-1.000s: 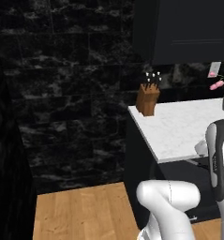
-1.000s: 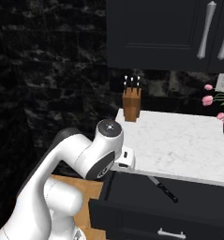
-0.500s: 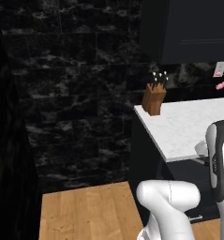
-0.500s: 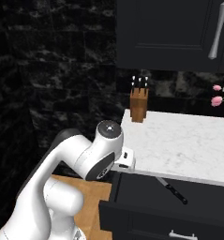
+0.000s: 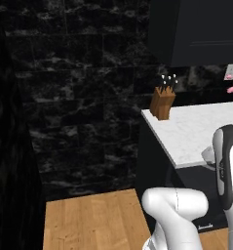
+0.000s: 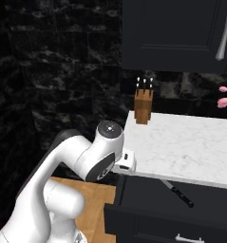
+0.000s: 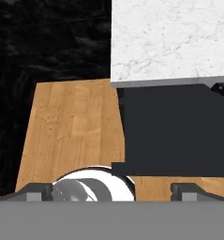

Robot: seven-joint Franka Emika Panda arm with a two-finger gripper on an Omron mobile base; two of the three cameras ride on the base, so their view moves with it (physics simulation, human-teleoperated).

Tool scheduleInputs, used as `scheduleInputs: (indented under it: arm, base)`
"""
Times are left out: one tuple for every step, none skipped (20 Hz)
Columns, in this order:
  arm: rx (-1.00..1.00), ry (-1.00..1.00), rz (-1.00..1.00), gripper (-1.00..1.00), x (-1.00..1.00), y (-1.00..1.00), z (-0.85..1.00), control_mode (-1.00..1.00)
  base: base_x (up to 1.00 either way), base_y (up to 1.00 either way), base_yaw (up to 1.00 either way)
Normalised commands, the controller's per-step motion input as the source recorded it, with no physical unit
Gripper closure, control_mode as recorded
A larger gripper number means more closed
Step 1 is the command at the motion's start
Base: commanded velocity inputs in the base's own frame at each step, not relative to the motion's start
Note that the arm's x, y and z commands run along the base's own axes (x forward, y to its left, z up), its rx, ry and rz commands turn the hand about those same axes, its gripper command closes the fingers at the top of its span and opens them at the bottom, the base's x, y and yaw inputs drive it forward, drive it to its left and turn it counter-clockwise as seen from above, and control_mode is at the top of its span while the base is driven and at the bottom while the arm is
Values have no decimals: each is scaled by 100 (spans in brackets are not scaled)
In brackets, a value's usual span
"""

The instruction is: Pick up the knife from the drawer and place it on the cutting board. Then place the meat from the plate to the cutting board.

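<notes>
The drawer [image 6: 148, 223] stands pulled out under the marble counter [image 6: 181, 142]. Inside it lies the knife [image 6: 177, 193], silver blade and black handle, angled toward the right. My hand hangs beside the counter's left corner, left of the knife and apart from it. In the hand view my gripper [image 7: 112, 191] is open, its fingertips [image 7: 38, 190] wide apart with nothing between them. That view looks down on the open drawer [image 7: 174, 136] and the counter [image 7: 169, 37]. The cutting board, the meat and the plate are out of view.
A brown knife block [image 6: 143, 104] [image 5: 163, 101] with small handles stands at the counter's back left corner. Pink flowers [image 6: 224, 97] sit at the right edge. Black upper cabinets [image 6: 181, 33] hang above. Wooden floor [image 7: 71, 131] lies left of the drawer.
The whole scene has slid a little to the right in both base views, so the camera has moved. The arm's pose and the open gripper look the same.
</notes>
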Motion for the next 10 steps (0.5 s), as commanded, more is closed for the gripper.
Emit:
scheduleInputs:
  arm:
    - [0,2,0,-100,0,0,20,-100]
    - [0,7,0,-100,1,0,46,-100]
    - [-5,5,1,-100,0,0,65,-100]
    - [-9,0,4,-100,31,0,19,-100]
    - [-6,6,8,-100,61,0,15,-100]
    - [-1,6,12,-100,59,-8,7,-100]
    - [0,5,18,-100,53,-11,0,-100]
    - [0,17,24,-100,43,-21,0,-100]
    - [0,20,29,-100,39,-42,0,-100]
    - [0,43,22,-100,15,-26,2,-100]
  base:
    - [0,0,0]
    - [0,0,0]
    - [0,0,0]
    - [0,0,0]
    - [0,0,0]
    - [0,0,0]
    - [0,0,0]
    - [0,0,0]
    - [0,0,0]
    - [0,0,0]
